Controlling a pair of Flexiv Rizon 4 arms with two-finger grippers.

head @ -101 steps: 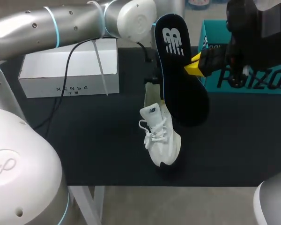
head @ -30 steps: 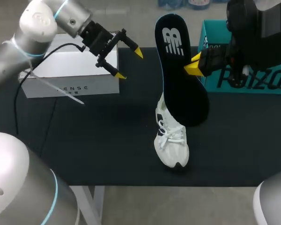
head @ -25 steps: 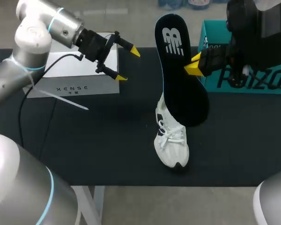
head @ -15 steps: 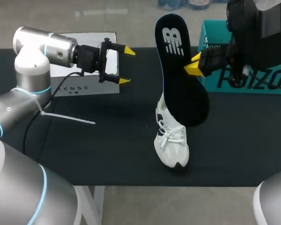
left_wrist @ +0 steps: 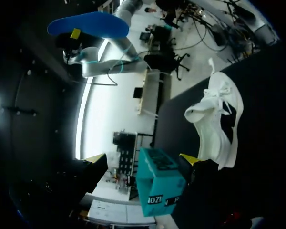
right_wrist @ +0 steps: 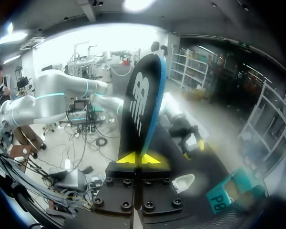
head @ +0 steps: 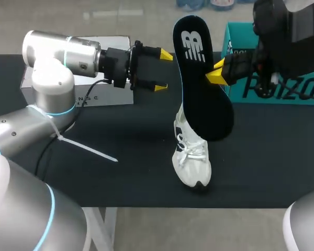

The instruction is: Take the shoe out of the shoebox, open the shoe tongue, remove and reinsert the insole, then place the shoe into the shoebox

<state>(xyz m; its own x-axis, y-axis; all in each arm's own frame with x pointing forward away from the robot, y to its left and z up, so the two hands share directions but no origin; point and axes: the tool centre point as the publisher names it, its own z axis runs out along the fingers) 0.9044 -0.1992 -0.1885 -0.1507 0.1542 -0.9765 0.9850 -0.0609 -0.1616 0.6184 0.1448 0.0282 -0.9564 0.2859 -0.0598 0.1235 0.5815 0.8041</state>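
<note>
Shoe (head: 192, 156) is out of the shoebox (head: 275, 78), standing on the table (head: 120, 167) with its toe toward the near edge. Insole (head: 201, 78) is out and held up in the air; in the head view it covers the shoe's heel. Right fingers (head: 215, 77) pinch the insole's edge. Left fingers (head: 166, 54) are spread wide and hold nothing, hovering near the insole, by a white box (head: 104, 98).

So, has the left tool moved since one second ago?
Yes. The left tool moved off the white box toward the raised insole.
</note>
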